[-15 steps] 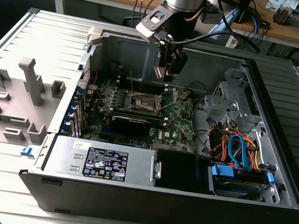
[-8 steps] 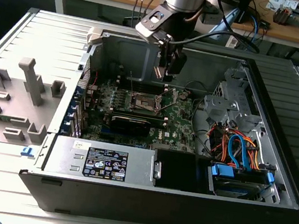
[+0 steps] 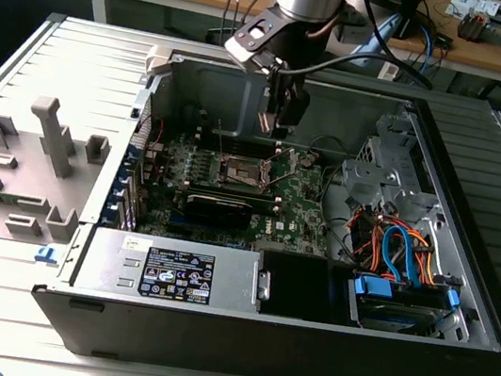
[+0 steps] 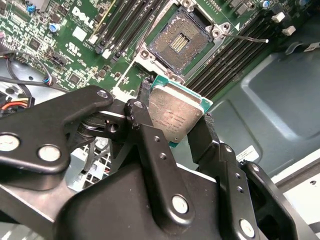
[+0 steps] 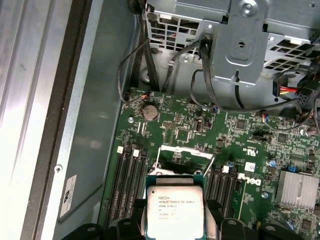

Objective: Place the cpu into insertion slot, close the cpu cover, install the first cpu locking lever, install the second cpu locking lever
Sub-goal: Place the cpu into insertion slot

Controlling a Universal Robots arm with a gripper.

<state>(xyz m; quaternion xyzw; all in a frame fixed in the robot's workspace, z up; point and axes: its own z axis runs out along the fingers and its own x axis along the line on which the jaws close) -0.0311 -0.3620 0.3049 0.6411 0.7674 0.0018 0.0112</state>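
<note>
**CPU held in the gripper above the open socket**

In the second wrist view the cpu (image 4: 176,111) is clamped in the gripper (image 4: 175,119). It is pinched on two opposite edges by the black fingers (image 4: 150,145). Its dull silver top faces the camera, and a green rim shows around the metal. The insertion slot (image 4: 179,42) lies on the green board (image 4: 75,55), apart from the chip. It is uncovered, with its pin field bare. A thin metal lever (image 4: 245,38) stands free beside it.

In the exterior view the gripper (image 3: 280,121) hangs inside the open computer case (image 3: 480,186). It is above the insertion slot (image 3: 243,173) and clear of the board.

In the first wrist view the cpu (image 5: 175,212) is cut off at the picture's edge, and most of the slot is hidden behind it. Only a strip of silvery frame (image 5: 182,152) is seen past the chip, between the long black memory slots (image 5: 129,175). In the exterior view the chip cannot be made out between the fingers.

Fine lines of print are carried on the chip's top. White lettering (image 5: 247,180) is printed on the board. A white label (image 5: 67,195) is stuck to the case wall. A larger printed label is fixed to the power supply (image 3: 174,276).
</note>
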